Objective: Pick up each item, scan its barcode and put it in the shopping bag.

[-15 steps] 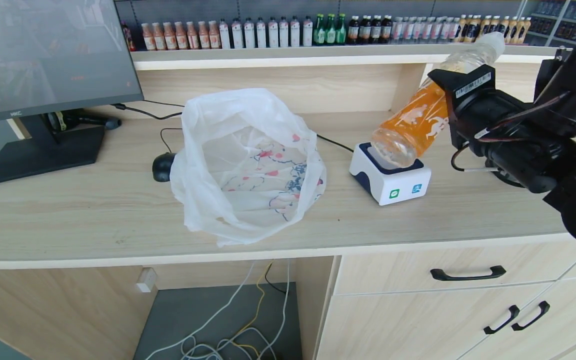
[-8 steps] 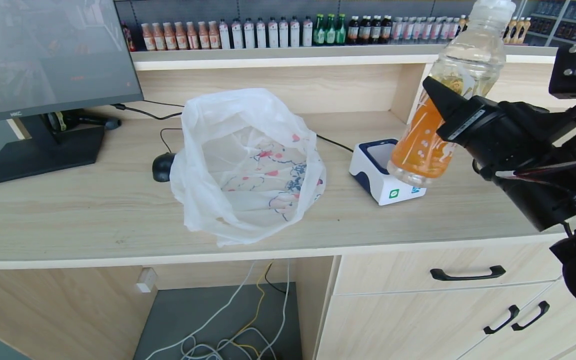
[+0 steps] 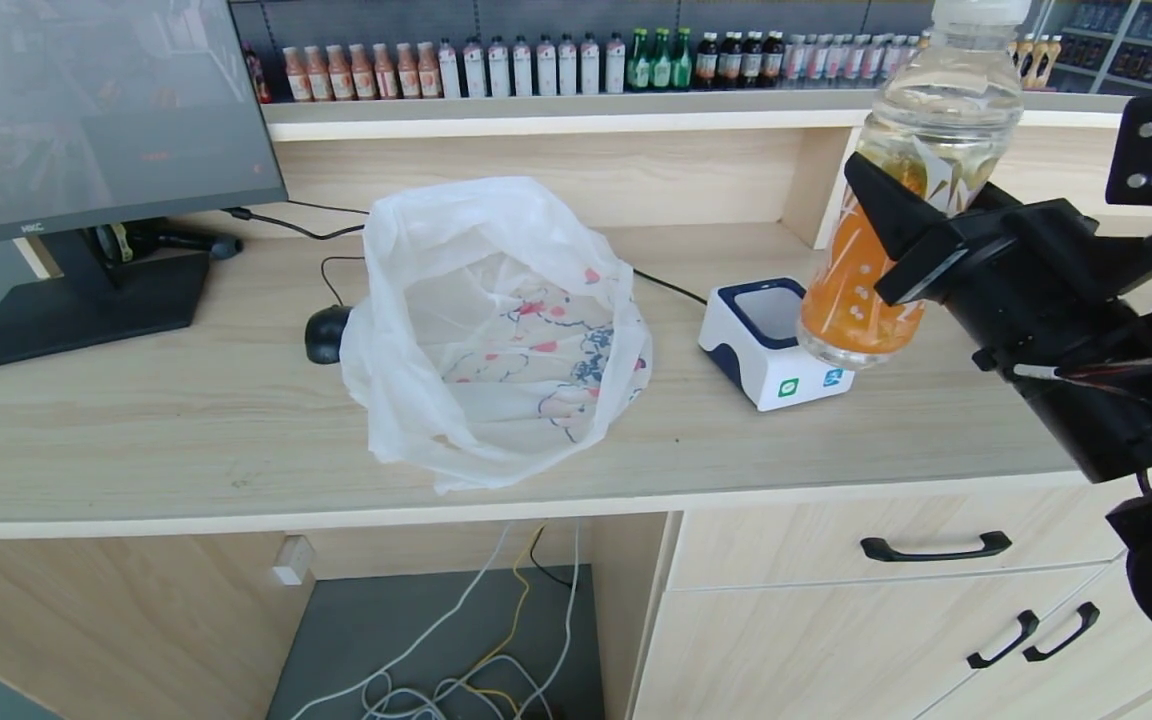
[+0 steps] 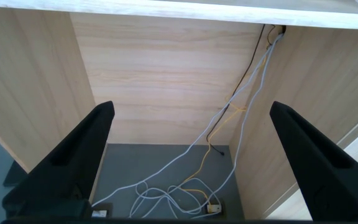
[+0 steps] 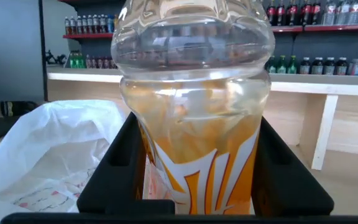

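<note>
Clamps one bottle (image 3: 876, 290) in the right gripper (image 5: 197, 180), near one scanner (image 3: 771, 345) and one shopping bag (image 3: 486, 320). Holds the left gripper (image 4: 191, 118) wide.

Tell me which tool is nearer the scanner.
Right. The right tool holds the bottle close above the scanner; the left tool hangs open below the counter, facing the cables.

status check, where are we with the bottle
Right gripper shut on orange drink bottle, upright beside the barcode scanner. Left gripper open, low before the counter. Shopping bag open-mouthed; scanner sits between bottle and bag.
</note>
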